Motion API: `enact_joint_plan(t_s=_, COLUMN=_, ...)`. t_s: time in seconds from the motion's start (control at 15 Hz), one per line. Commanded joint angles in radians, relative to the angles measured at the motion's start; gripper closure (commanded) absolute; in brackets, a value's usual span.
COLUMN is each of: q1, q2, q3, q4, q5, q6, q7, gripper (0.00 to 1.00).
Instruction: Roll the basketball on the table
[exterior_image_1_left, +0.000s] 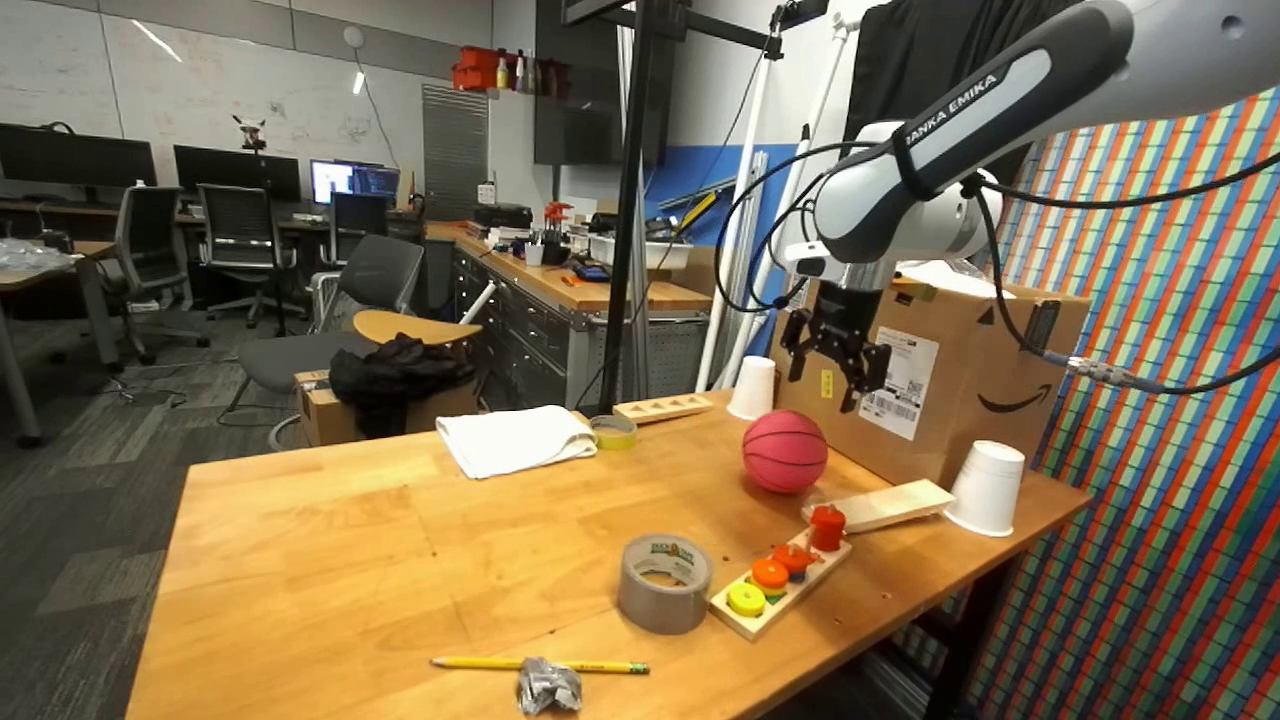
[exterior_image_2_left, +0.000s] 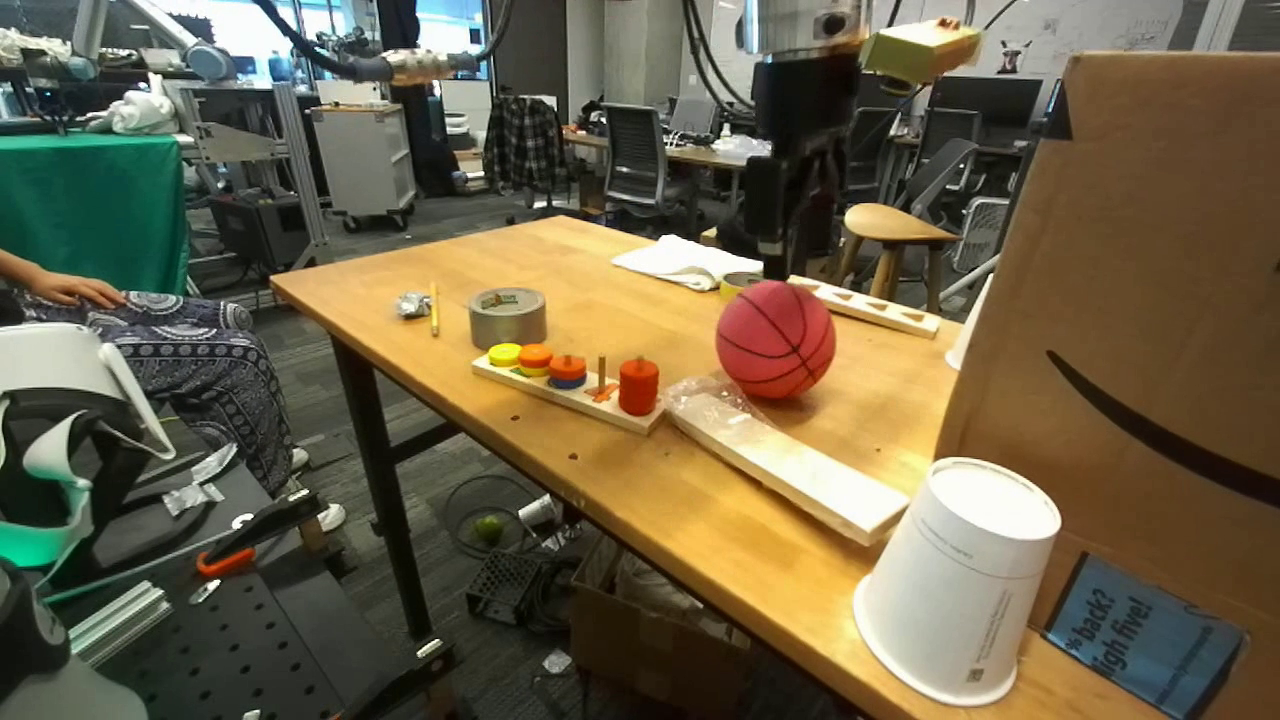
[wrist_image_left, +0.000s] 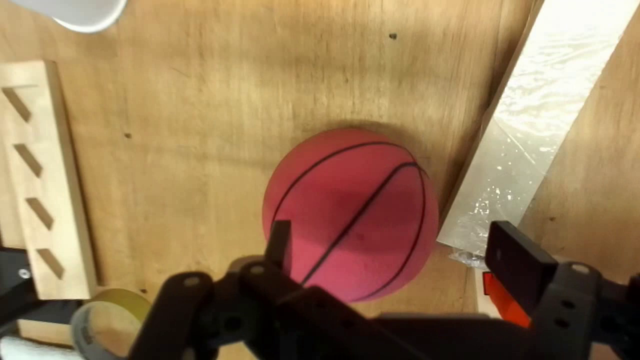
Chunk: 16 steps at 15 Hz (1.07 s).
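One pink basketball (exterior_image_1_left: 785, 452) sits on the one table (exterior_image_1_left: 330, 550), and above it hangs one claw (wrist_image_left: 392, 245), its two fingers (wrist_image_left: 277, 252) spread wide, with a gap down to the ball showing in an exterior view! From the wrist, one finger cuts across the ball's edge while the other lines up past its opposite side, by the end of a single plastic-wrapped board (exterior_image_2_left: 800, 475). Cup count: two, both white, both upside down, one cup (exterior_image_2_left: 955, 590) just beside the wrapped board, another cup (exterior_image_1_left: 752, 388) near the lone slotted board (wrist_image_left: 52, 165), which shows four slots (wrist_image_left: 29, 160). One big cardboard box (exterior_image_1_left: 980, 360) stands close to both. Tape rolls, two: a fat grey roll (exterior_image_1_left: 660, 608) just beside the one ring toy (exterior_image_2_left: 545, 390), and a slimmer yellowish roll (exterior_image_1_left: 613, 438) at the corner of one white cloth (exterior_image_1_left: 515, 440). That toy carries four groups of rings (exterior_image_2_left: 639, 388), yellow through red, plus one bare peg (exterior_image_2_left: 602, 368). And well apart from the ball, one yellow pencil (exterior_image_1_left: 480, 662) with one crumpled silver lump (exterior_image_1_left: 549, 688) just beside it!
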Motion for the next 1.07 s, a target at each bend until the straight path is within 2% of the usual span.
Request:
enact_joint_plan(t_s=0.0, q1=-0.003, q2=-0.044, q3=0.000, q4=0.012, q5=0.045, q6=0.040, q7=0.053, gripper=0.00)
enact_joint_plan(t_s=0.47, q1=0.054, q2=-0.131, q3=0.041, q4=-0.075, q5=0.000, q6=0.060, q7=0.068, gripper=0.00)
enact_joint_plan(t_s=0.8, q1=0.098, q2=-0.188, q3=0.076, q4=-0.145, q5=-0.087, q6=0.059, q7=0.092, gripper=0.00)
enact_joint_plan(t_s=1.0, q1=0.121, q2=-0.218, q3=0.092, q4=-0.155, q5=-0.050, q6=-0.016, q7=0.208, gripper=0.00)
